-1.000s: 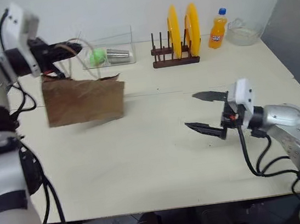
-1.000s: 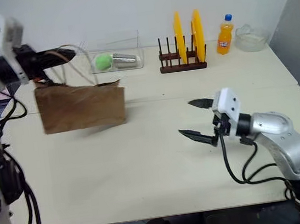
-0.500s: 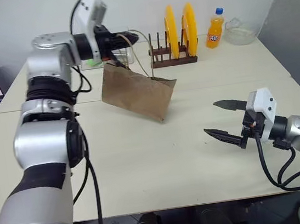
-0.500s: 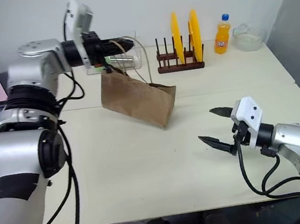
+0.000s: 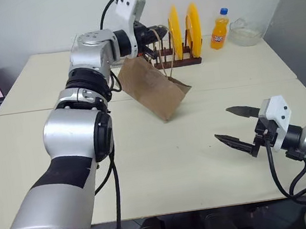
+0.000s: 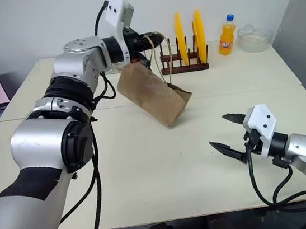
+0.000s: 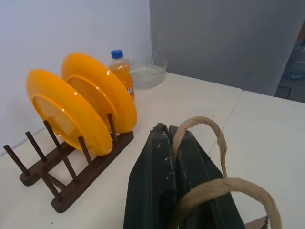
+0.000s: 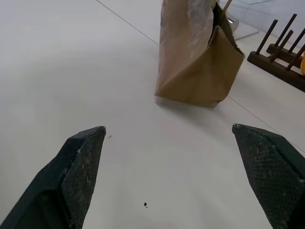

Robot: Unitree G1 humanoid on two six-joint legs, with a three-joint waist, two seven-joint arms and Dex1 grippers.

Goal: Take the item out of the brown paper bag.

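Above the table (image 5: pixel 148 166), left claw (image 5: pixel 159 30) pinches brown paper bag (image 5: pixel 155 87) handle

No text, brand or number can be read except the Fanta brand on the orange soda bottle's (image 5: pixel 219 29) label.

Head stereo pair looking down over table (image 5: pixel 148 166), wrist cameras close along fingers, all sharing brown paper bag (image 5: pixel 155 89)

Broad bare worktop (image 5: pixel 166 169) lies between the right pincer (image 5: pixel 239 128) and the tilted bag (image 5: pixel 155 89), nothing in the way. Behind the bag, the rack (image 5: pixel 179 61) with two plates (image 5: pixel 185 28) stands close. Bottle (image 5: pixel 219 28) and glass bowl (image 5: pixel 245 31) crowd the far right corner.
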